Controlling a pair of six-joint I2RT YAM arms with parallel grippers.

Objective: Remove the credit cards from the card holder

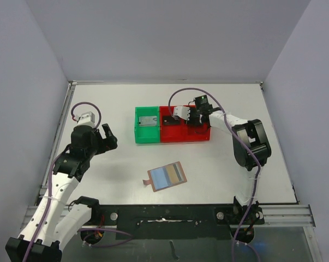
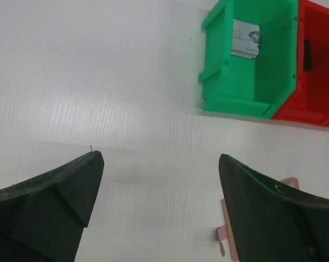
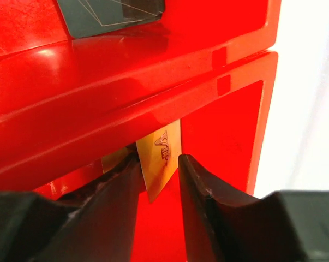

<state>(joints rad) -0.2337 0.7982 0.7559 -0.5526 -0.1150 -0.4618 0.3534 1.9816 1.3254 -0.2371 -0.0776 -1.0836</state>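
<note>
Card holder [image 1: 167, 176] lies open, low centre of the top view, well apart from both arms. A small stack of cards sits in the green bin [image 1: 145, 137]. Right gripper [image 3: 160, 161] hangs over the red bin [image 1: 180, 137] with a gold card [image 3: 164, 147] between its jaws; pinched or freed, can't tell. Left gripper [image 2: 160, 158] gapes wide, empty. Nearly done, I'd say, though the holder may hide more.

Left claw [image 2: 160, 158] spread, right claw [image 3: 159, 162] barely parted

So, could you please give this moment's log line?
left hand open | right hand over red bin, gold card between fingers | card holder open
</note>
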